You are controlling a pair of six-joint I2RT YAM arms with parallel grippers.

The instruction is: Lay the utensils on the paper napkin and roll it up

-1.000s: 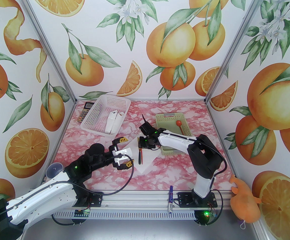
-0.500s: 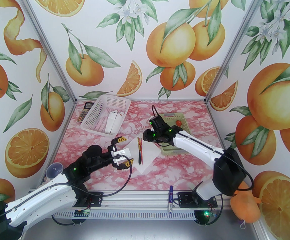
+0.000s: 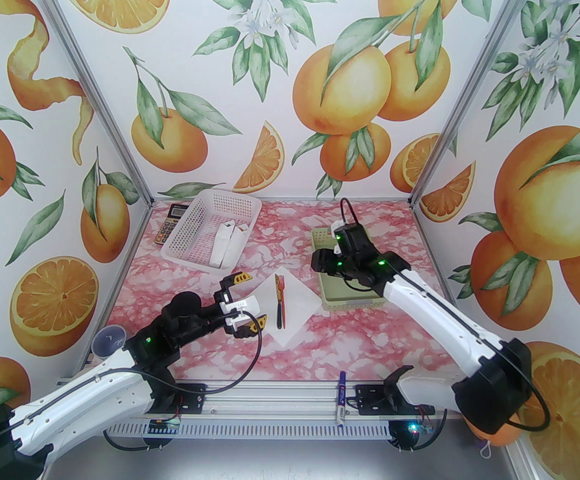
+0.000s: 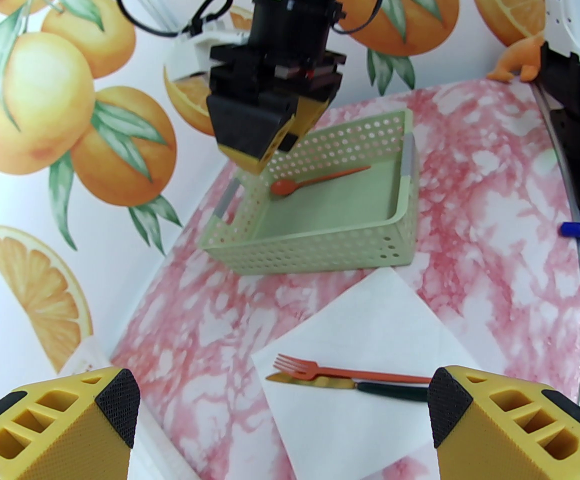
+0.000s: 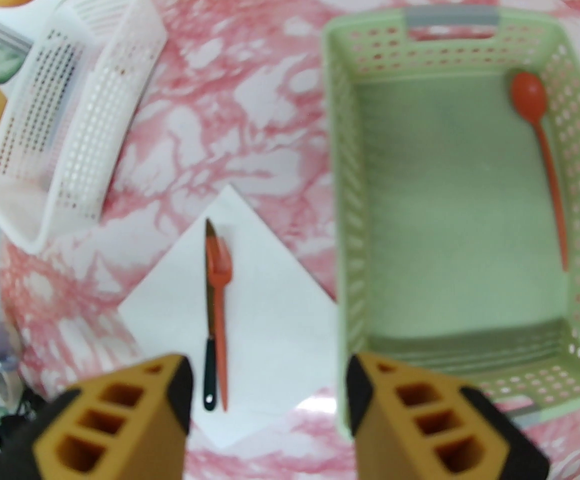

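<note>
Two slim plastic utensils (image 3: 280, 300) on paper napkin (image 3: 298, 302), perforated basket (image 4: 320, 255), left claw (image 3: 251, 300), right claw (image 5: 267, 385) both spread empty

Pink marble-patterned desk (image 3: 360, 338) is enclosed by orange-fruit printed walls (image 3: 320, 43). White perforated plastic basket (image 3: 188, 228) is set far left, with white rolled-up paper napkins held inside. Dark calculator (image 3: 168, 223) is tucked just beside it. Pale green perforated plastic basket (image 3: 345, 295) is placed centre-right. Blue-and-white marker pen (image 3: 341, 398) is laid on the near rail. Lavender cup (image 3: 108, 340) is seen near left.
</note>
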